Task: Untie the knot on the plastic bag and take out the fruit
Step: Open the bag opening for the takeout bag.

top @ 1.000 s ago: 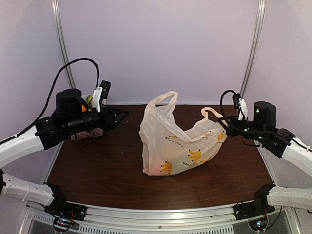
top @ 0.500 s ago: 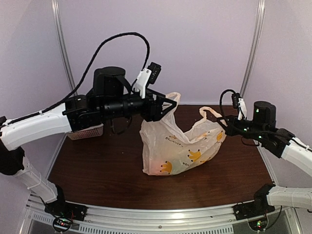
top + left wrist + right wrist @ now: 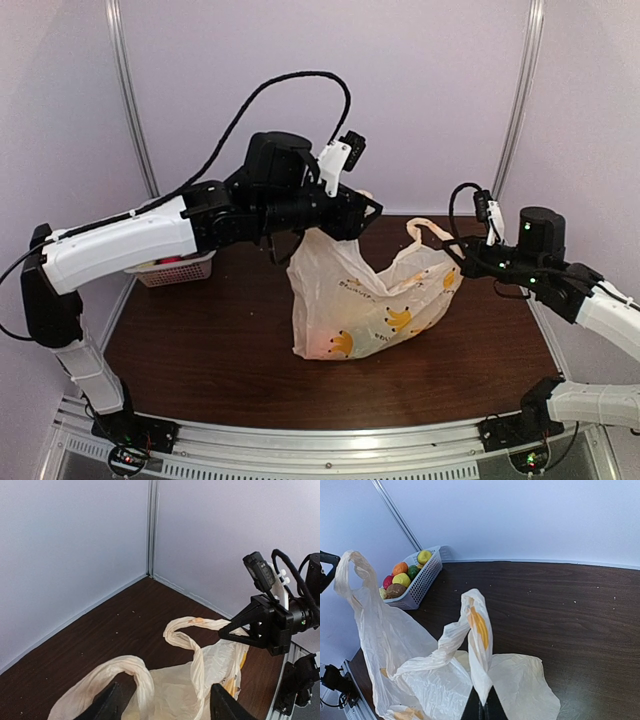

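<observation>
Left claw (image 3: 166,686) of mine hangs spread wide, black pointed fingers apart, with one ropy, twisted handle loop (image 3: 137,675) of the plastic bag (image 3: 370,295) lying between them. My right claw (image 3: 482,706) is pressed together on the other loop (image 3: 477,622), pinching its thin crinkled film. Cream, translucent and printed in yellow, the bag slumps mid-table (image 3: 200,350), its loops apart.

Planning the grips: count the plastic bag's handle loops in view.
2. One handle loop stands upright beside the open left tool; the other is pinched in the right tool. None seems hidden.
</observation>
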Action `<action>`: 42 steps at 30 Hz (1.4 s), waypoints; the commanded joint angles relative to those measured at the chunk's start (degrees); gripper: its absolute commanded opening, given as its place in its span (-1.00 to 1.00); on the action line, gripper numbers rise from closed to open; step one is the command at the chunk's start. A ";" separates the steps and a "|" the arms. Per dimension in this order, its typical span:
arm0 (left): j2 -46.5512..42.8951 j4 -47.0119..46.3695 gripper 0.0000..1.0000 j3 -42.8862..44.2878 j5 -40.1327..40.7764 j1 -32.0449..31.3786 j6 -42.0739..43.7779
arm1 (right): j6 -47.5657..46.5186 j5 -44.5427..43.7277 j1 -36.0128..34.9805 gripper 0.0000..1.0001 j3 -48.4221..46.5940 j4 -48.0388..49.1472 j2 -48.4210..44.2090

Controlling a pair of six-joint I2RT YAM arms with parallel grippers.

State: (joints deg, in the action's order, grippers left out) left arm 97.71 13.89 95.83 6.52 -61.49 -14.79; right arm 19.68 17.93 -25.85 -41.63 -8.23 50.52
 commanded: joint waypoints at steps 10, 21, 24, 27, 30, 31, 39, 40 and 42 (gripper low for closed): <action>6.39 3.84 -0.18 5.67 6.26 0.25 2.03 | 0.46 0.99 0.14 -1.00 0.56 2.19 0.72; 6.85 1.95 -1.00 9.64 -5.99 10.14 2.34 | 1.62 -8.83 0.72 -1.00 -14.00 3.34 14.67; 6.26 1.91 -1.00 14.41 -10.80 13.64 5.90 | -0.75 -10.80 1.85 -1.00 -22.64 2.22 19.28; 5.10 0.53 -1.00 18.01 -16.90 18.02 8.41 | -2.28 -10.45 3.54 -1.00 -29.40 3.66 20.71; 1.72 -2.66 -1.00 15.72 -21.63 20.26 13.32 | -4.58 -8.03 3.78 -1.00 -30.66 7.87 18.19; -0.27 -4.19 -1.00 12.78 -22.52 20.35 15.60 | -4.86 -6.54 3.79 -1.00 -29.48 9.66 16.71; -16.36 -21.20 -1.00 -24.89 -21.63 20.32 11.46 | 2.25 1.91 0.23 -1.00 -2.81 19.07 4.34; -17.44 -21.82 -1.00 -27.10 -20.74 20.29 10.42 | 2.70 2.15 -1.25 -1.00 0.53 19.76 3.46; -19.01 -22.00 -0.95 -33.70 -19.83 20.28 8.27 | 3.19 1.79 -4.28 -1.00 5.86 20.42 1.72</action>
State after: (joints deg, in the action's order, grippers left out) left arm 80.47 -2.39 72.47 -15.25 -41.56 -2.39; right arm 19.73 16.67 -25.52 -46.00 9.82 53.52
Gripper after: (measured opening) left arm 0.005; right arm 0.009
